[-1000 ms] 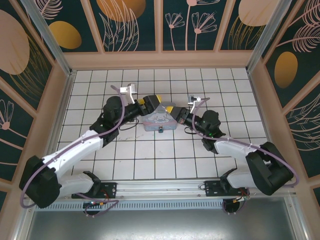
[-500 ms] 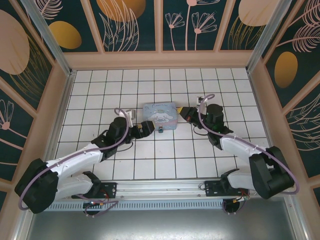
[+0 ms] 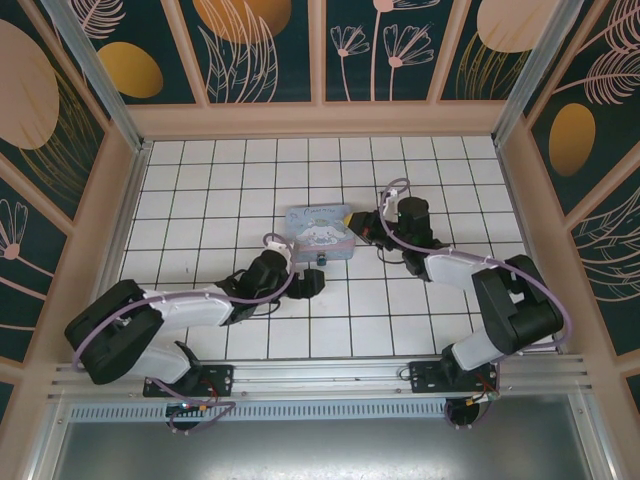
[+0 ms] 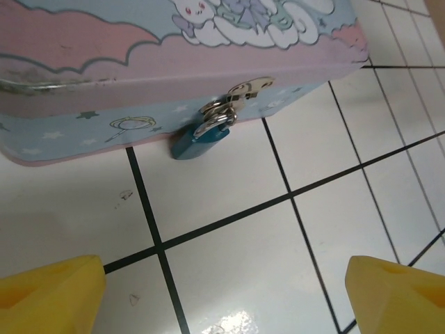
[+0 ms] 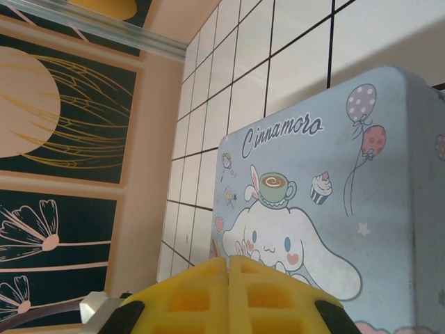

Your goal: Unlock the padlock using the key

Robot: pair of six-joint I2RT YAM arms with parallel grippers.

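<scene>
The padlock (image 4: 200, 141) has a teal body and a silvery shackle (image 4: 218, 120) hooked through the hasp (image 4: 250, 86) on the front of the pastel tin box (image 4: 139, 62). It rests on the tile, just beyond my left gripper (image 4: 222, 306), which is open wide; its yellow fingertips (image 4: 49, 296) sit at the frame's bottom corners. From above, the padlock (image 3: 322, 259) hangs at the tin's (image 3: 318, 230) near edge, and the left gripper (image 3: 308, 283) lies low in front of it. My right gripper (image 3: 364, 228) is at the tin's right side, its pads (image 5: 229, 292) pressed together over the lid (image 5: 327, 209). The key is out of view.
White tiled floor (image 3: 330, 320) stretches around the tin, enclosed by wooden walls with dark floral panels (image 3: 265, 45). A metal rail (image 3: 320, 375) runs along the near edge, in front of the arm bases.
The tin, held tilted between both grippers a second ago, now lies flat. My left gripper has pulled back from its left side to low in front of the padlock. The right gripper shifted slightly.
</scene>
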